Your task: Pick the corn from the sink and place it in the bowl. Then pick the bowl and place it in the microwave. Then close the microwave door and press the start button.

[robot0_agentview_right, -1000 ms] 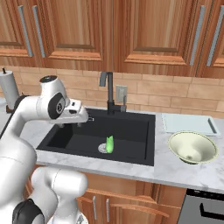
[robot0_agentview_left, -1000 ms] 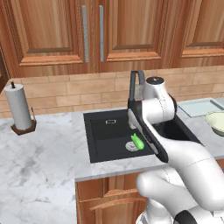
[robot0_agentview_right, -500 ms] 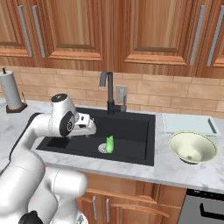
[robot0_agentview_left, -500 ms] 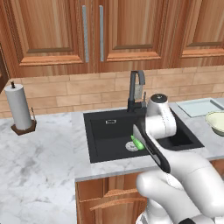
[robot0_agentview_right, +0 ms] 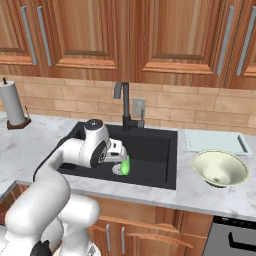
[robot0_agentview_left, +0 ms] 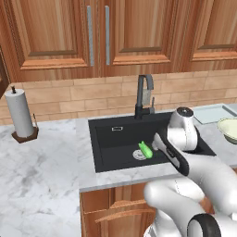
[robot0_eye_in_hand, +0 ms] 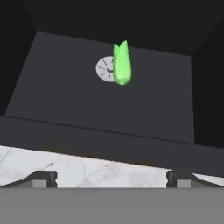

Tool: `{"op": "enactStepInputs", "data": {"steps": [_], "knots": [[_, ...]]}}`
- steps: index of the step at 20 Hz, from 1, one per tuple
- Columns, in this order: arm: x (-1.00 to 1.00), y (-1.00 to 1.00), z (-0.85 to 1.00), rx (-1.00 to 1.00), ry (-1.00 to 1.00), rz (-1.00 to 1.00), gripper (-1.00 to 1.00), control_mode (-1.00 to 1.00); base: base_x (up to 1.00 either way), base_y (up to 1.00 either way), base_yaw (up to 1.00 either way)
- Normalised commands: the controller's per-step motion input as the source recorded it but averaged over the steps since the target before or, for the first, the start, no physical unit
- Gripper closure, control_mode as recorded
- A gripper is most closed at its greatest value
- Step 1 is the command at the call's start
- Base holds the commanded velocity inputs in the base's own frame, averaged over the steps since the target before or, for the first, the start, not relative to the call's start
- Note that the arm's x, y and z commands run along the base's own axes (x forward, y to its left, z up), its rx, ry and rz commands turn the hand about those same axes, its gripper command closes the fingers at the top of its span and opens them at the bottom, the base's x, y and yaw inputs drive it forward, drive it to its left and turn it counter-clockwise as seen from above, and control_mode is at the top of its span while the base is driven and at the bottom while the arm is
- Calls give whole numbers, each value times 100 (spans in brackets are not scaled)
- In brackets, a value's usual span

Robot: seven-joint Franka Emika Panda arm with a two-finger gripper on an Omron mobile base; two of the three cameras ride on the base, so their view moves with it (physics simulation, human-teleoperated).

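The corn (robot0_agentview_left: 146, 149) (robot0_agentview_right: 125, 165) (robot0_eye_in_hand: 122, 64), a small bright green cob, lies on the floor of the black sink (robot0_agentview_left: 115, 139) (robot0_agentview_right: 152, 147) (robot0_eye_in_hand: 61, 96), partly over the round drain. My gripper (robot0_eye_in_hand: 111, 179) is open and empty. It hangs over the sink's front rim and looks down at the corn from some way above it. In the right base view the hand (robot0_agentview_right: 116, 152) is just left of the corn. The pale bowl (robot0_agentview_left: 228, 129) (robot0_agentview_right: 220, 168) stands empty on the counter to the right of the sink. The microwave and its door are out of view.
A dark gooseneck faucet (robot0_agentview_left: 144, 95) (robot0_agentview_right: 124, 106) rises behind the basin. A pale tray (robot0_agentview_left: 214, 113) (robot0_agentview_right: 216, 141) lies behind the bowl. A paper towel roll (robot0_agentview_left: 21, 113) (robot0_agentview_right: 12, 104) stands at the far left. Wooden cabinets hang above.
The arm has swung down and forward, bringing the hand to the sink's front rim near the corn. The gripper has stayed open. The corn and bowl have not moved.
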Motion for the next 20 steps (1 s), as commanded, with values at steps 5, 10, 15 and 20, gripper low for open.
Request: {"op": "enactStepInputs", "data": {"steps": [5, 10, 15, 20], "knots": [[47, 3, -48, 0, 4, 0, -100, -100, 0, 0, 0], [67, 31, -44, 0, 4, 0, -100, -100, 0, 0, 0], [66, -12, -12, 3, 3, 0, -100, -100, 0, 0, 0], [59, -28, -10, 4, 5, 0, -100, -100, 0, 0, 0]]}}
